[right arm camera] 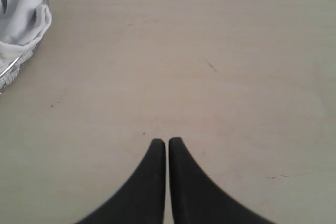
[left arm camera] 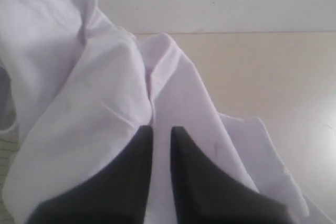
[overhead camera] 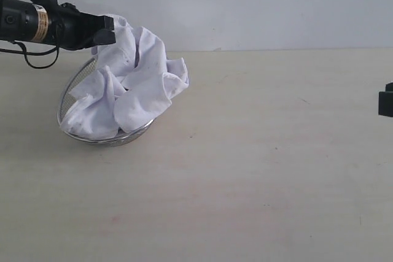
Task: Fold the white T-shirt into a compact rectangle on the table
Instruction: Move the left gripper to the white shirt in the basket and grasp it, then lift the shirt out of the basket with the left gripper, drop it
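The white T-shirt (overhead camera: pixel 132 84) sits bunched in the mesh basket (overhead camera: pixel 73 84) on the table (overhead camera: pixel 258 170), its top up at my left gripper (left arm camera: pixel 161 129), jaws a slit apart with cloth between (pinched or loose, I cannot tell). My right gripper (right arm camera: pixel 167 141) is closed, empty.

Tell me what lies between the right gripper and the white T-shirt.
Only bare table; the right wrist view shows it, from the right gripper to the white T-shirt in its mesh basket.
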Robot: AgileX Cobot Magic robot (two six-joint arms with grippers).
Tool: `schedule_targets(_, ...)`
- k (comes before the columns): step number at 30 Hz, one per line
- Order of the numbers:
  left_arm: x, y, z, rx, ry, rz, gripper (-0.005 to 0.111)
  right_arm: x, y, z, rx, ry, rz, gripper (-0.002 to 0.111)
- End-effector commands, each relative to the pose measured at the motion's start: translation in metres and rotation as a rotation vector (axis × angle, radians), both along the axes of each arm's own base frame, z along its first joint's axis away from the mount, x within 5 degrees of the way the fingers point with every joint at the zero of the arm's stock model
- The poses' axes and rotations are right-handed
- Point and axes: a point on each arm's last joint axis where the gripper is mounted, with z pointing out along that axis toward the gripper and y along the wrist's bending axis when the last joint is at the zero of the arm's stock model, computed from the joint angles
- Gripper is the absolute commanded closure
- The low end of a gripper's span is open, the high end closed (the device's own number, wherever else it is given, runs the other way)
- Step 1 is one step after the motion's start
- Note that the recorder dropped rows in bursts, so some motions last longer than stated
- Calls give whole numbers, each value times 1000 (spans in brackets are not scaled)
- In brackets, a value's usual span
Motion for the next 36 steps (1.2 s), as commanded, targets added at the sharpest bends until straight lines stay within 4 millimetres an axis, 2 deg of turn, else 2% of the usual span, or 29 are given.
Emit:
schedule_targets(1, -2, -4, -5, -14, 10, -87, 71, 0, 3, 0, -24, 16, 56, 109)
schedule_targets(4, -2, -6, -14, -30, 40, -98, 49, -2, 4, -2, -16, 43, 65, 109)
schedule_targets(7, -3, -5, -25, -52, 88, -75, 39, -2, 5, -3, -16, 58, 72, 109)
schedule_targets(18, -11, -11, -73, -84, 234, -108, 39, -2, 5, -2, -14, 56, 71, 109)
schedule_targets(23, -14, -32, -109, -47, 304, -128, 39, -2, 5, -2, -14, 54, 70, 109)
schedule_targets(25, -15, -42, -121, -8, 316, -117, 47, -2, 5, -2, -14, 54, 70, 109)
schedule_targets(26, -15, -45, -124, 18, 312, -102, 65, -2, 5, -2, -14, 54, 70, 109)
schedule_targets(27, -14, -44, -124, 26, 309, -91, 73, -2, 5, -2, -14, 54, 70, 109)
schedule_targets(28, -13, -44, -122, 26, 302, -90, 95, -2, 5, -2, -14, 54, 70, 109)
schedule_targets(29, -10, -41, -121, 24, 297, -74, 102, -2, 5, -2, -14, 54, 70, 109)
schedule_targets(33, -5, -15, -120, -62, 356, 35, 102, -2, 5, -2, -12, 56, 70, 109)
schedule_targets(36, -2, 7, -110, -77, 333, 76, 102, -2, 5, -2, -12, 56, 70, 109)
